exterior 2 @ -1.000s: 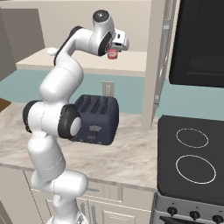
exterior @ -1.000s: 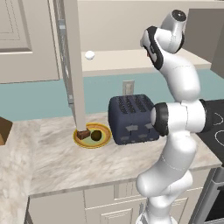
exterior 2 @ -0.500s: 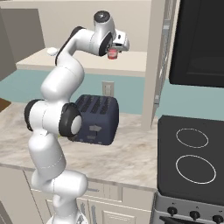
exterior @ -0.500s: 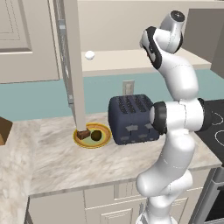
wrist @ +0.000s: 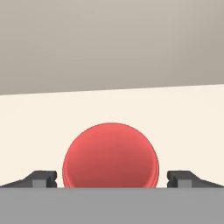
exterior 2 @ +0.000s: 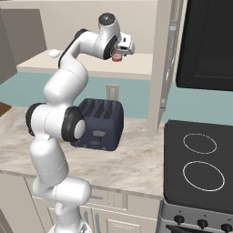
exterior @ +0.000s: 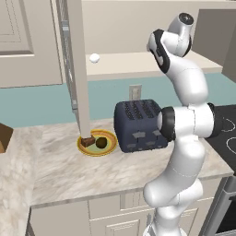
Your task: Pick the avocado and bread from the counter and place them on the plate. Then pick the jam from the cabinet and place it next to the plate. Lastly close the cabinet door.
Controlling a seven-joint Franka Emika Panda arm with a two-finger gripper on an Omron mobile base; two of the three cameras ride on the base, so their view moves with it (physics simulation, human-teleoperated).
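Hand view: gripper [wrist: 111, 178] wide open, 1 fingertip [wrist: 41, 178] each side of the jam [wrist: 110, 156], gaps both sides, nothing held. Jam sits on the cabinet shelf [wrist: 175, 109]. Avocado [exterior: 101, 143] and bread [exterior: 88, 140] already on the plate [exterior: 109, 149] on the bench [exterior: 69, 170]. Risks: closing off-centre could tip or push the jar deeper; carrying it out could clip the open cabinet door [exterior: 78, 69] or toaster [exterior: 138, 124].
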